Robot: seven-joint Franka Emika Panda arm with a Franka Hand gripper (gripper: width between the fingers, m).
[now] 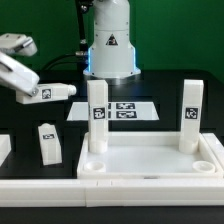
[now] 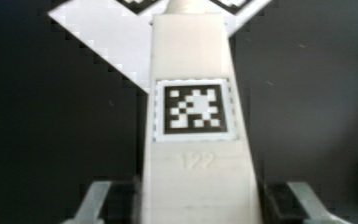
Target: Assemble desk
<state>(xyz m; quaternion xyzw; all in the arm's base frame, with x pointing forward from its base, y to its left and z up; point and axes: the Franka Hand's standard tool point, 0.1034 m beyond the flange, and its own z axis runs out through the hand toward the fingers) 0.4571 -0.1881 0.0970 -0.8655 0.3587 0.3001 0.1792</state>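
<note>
- The end effector (image 1: 33,92) is pinching one desk leg (image 2: 194,110). In the wrist view its fingers (image 2: 101,200) sit against the leg's two long sides, near the end closest to the wrist.
- The grip leaves the leg's tag uncovered and the far end sticking out free, probably so that end can go into a socket.
- The leg lies roughly level in the grip. It has cleared the bench (image 1: 30,125).
- Just past the held leg's free end is the marker board (image 1: 147,110), flat on the bench.
- A loose leg (image 1: 48,142) lies on the bench not far from the end effector, unused and easy to reach for a later pick.
- Farther off is the tabletop (image 1: 140,158), rim upward so its corner sockets are open.
- One seated leg (image 1: 97,115) stands upright in the corner socket nearer the end effector, and another (image 1: 190,118) stands in the far corner.
- The front corners look empty, so the held leg would need tipping upright before it goes in.
</note>
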